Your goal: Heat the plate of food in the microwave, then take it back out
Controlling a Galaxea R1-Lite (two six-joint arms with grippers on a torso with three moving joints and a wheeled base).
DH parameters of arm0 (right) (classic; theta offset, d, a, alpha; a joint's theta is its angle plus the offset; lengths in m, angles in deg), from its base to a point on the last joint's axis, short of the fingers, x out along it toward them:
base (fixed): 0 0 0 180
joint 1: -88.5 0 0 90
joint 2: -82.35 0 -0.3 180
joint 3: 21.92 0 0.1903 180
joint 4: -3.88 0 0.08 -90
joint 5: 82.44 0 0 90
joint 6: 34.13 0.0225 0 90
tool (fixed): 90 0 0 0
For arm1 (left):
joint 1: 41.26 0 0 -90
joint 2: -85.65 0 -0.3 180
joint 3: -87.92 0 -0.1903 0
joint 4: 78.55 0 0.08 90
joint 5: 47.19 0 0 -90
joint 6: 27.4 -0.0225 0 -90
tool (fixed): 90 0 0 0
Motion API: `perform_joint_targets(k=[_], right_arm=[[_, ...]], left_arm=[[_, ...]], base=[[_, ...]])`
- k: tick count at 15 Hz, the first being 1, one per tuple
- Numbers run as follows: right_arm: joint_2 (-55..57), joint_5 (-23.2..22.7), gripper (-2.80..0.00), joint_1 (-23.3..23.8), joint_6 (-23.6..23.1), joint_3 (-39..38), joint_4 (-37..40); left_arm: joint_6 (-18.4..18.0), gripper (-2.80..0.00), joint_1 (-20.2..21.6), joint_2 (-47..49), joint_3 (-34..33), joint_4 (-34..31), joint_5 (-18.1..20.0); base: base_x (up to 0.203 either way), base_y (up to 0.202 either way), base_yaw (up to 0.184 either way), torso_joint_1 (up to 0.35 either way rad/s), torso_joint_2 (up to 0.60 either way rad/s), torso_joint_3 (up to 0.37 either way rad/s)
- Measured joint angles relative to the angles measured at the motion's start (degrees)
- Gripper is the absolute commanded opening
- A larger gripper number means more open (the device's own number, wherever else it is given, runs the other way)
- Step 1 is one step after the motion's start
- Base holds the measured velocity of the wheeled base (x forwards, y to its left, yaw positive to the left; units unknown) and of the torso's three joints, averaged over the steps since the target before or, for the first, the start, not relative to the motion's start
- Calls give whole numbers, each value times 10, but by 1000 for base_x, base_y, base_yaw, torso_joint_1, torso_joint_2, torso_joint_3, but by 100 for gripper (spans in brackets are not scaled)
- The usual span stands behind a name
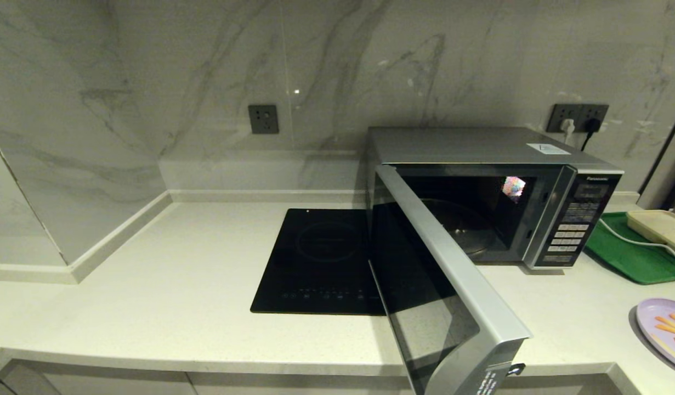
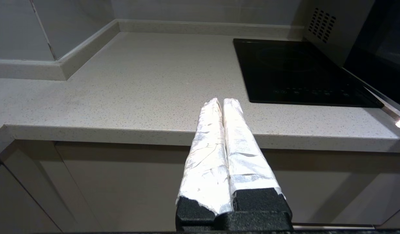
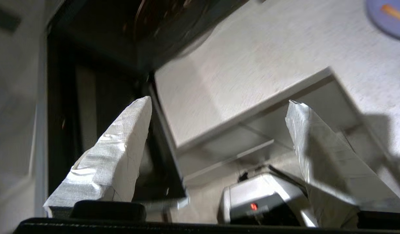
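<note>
The microwave (image 1: 491, 197) stands on the pale speckled surface (image 1: 167, 285) against the marble wall, its door (image 1: 430, 285) swung wide toward the front edge, so the dark cavity and the turntable (image 1: 463, 230) inside show bare. The button panel (image 1: 576, 219) runs down its right side. Just left of the door lies the flat black induction hob (image 1: 315, 263). To the right of the microwave sits a green tray (image 1: 628, 252) bearing a cream rectangular object (image 1: 661, 226) with a white cable across it. Nearer the front, at the right edge, rests the plate of food (image 1: 666, 329), orange sticks on pale lilac. No fingers appear here.
</note>
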State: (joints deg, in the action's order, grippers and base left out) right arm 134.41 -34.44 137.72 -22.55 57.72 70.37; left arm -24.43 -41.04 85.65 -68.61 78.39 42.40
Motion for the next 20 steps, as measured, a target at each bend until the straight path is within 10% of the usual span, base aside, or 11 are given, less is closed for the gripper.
perform_joint_targets(k=[2,3,13,20], right_arm=[[-15,-8,0,-20,-46,54,82],[-19,-8,-280,-32,-59,81,108],[20,-8,-280,-215,-68,265,188],[158,37,-280,-448,-67,427,257]], left_arm=[[0,-280,0,0,0,0,0],[0,-280,0,0,0,0,0],[0,-280,0,0,0,0,0],[0,-280,0,0,0,0,0]], base=[[0,0,0,0,0,0],[0,0,0,0,0,0],[0,0,0,0,0,0],[0,0,0,0,0,0]])
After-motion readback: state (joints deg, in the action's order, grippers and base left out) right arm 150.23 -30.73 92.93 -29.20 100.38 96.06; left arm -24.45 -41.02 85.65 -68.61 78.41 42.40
